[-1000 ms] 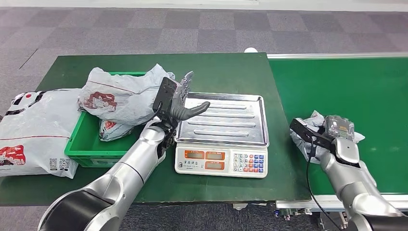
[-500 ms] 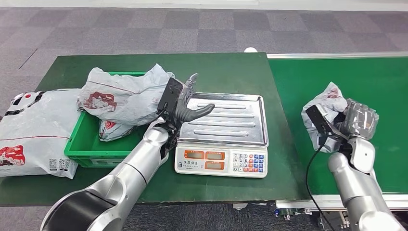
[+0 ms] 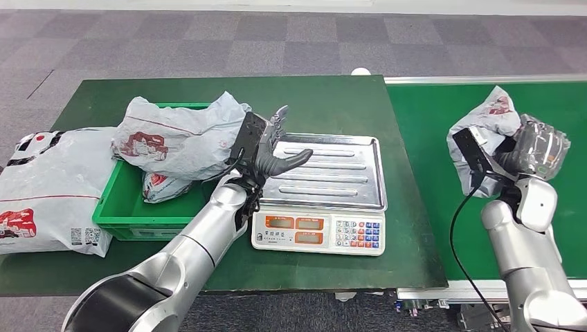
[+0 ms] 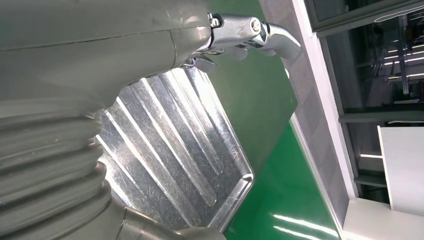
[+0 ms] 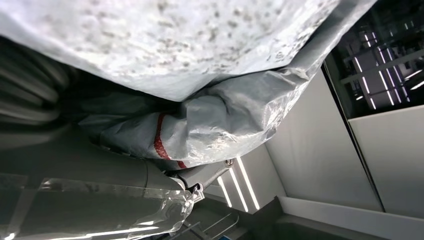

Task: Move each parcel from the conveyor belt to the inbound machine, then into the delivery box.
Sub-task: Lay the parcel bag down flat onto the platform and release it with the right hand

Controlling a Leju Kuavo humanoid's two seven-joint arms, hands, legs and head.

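Fingers of the right hand [image 3: 536, 149] are wrapped round a crumpled grey parcel [image 3: 488, 121], held clear above the green belt [image 3: 443, 117]; the right wrist view shows the bag's wrinkled film pressed close against that hand. Fingers of the left hand [image 3: 271, 149] are spread and empty, poised over the far-left corner of the scale [image 3: 325, 183], its steel pan bare.

By my reading, the step in hand is the carry from belt to scale; the drop into the box comes after. The next move calls for a sweep leftward over the desk [image 3: 325, 97] edge where it meets the belt, then a lowering onto the pan.

Room is open between parcel and pan, with nothing standing along that path. The left hand crowds the pan's left edge and may need to give way. Beyond it, the green box [image 3: 118, 204] already holds a bulky bag [image 3: 173, 138], with another bag [image 3: 48, 183] lying just outside, so space there looks tight.
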